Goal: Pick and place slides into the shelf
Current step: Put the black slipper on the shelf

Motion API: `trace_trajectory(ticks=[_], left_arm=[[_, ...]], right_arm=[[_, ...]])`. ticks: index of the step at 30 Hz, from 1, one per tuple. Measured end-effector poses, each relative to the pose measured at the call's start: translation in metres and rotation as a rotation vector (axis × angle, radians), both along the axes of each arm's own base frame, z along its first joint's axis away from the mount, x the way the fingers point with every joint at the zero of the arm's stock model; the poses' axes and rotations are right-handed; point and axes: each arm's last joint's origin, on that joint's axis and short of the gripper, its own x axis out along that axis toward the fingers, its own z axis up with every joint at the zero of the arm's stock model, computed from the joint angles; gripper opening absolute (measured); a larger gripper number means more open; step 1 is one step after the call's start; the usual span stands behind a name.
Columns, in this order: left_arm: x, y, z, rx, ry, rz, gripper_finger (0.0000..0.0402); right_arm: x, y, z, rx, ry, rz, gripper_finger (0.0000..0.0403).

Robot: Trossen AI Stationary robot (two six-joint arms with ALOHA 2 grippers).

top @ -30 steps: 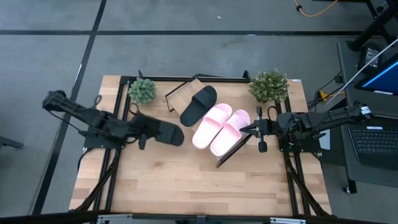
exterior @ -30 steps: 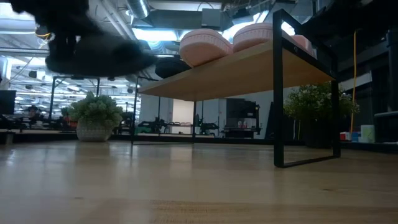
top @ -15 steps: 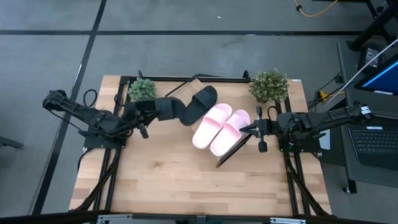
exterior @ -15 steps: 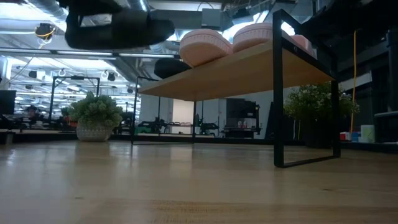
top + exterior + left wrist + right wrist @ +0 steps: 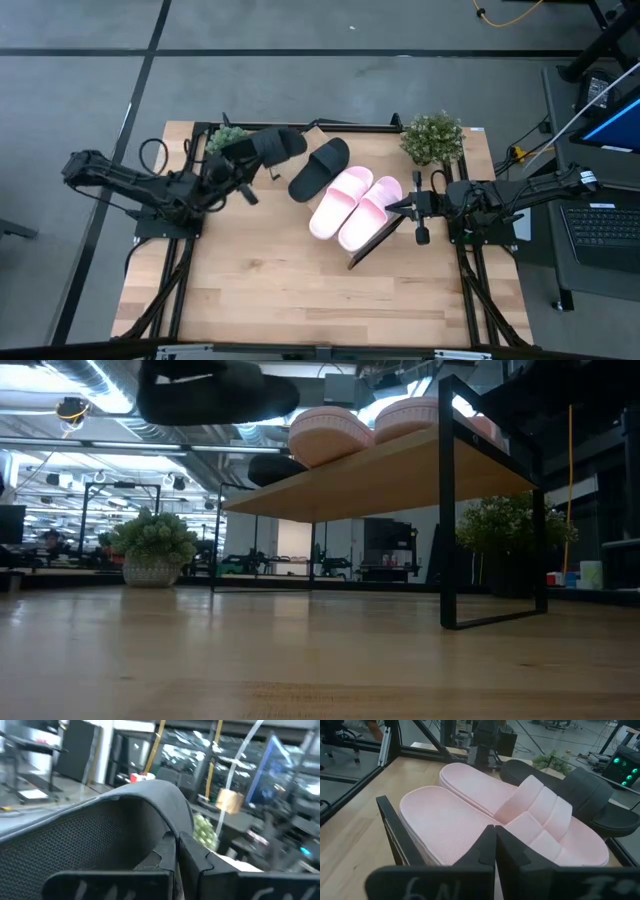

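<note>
**Black slide held above the shelf's far end**

The surface [image 5: 300, 290] carries the shelf [image 5: 372, 243], set diagonally, with two pink slides [image 5: 355, 207] and one black slide [image 5: 319, 169] lying on it. The left end effector [image 5: 238, 165] is clamped on the second black slide [image 5: 270, 146], held in the air near a small plant [image 5: 226, 135]. The right end effector [image 5: 404, 208], fingers together and holding nothing, sits just beside the pink pair.

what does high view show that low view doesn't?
Only high: both arms whole, the left gripper shut on the black slide it carries, the right gripper shut beside the shelf's end, and a second plant.
Only low: the shelf's underside and the room behind.
Both: the carried black slide in the air, the other black slide and pink pair on the shelf, the left plant.
</note>
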Motion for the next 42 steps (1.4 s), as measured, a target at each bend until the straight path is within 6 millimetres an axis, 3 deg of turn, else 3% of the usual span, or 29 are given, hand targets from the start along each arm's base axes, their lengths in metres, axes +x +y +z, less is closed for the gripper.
trace_trajectory(ticks=[7,14,20,33,42], left_arm=[[0.027,0.019,0.000,-0.008,-0.142,0.049,0.0000],[0.052,0.035,-0.018,-0.130,-0.249,0.133,0.0000],[0.063,0.041,-0.022,-0.183,-0.389,0.142,0.0000],[0.082,0.044,-0.045,-0.282,-0.494,0.191,0.0000],[0.116,0.048,-0.029,-0.253,-0.464,0.225,0.0000]], right_arm=[[0.000,0.000,0.001,-0.001,-0.008,0.000,0.0006],[0.000,0.000,0.001,-0.026,-0.007,0.006,0.0006],[0.000,0.000,0.001,-0.026,-0.007,0.006,0.0006],[0.000,0.000,0.001,-0.018,-0.006,0.003,0.0006],[0.000,0.000,0.001,-0.017,-0.006,0.003,0.0006]])
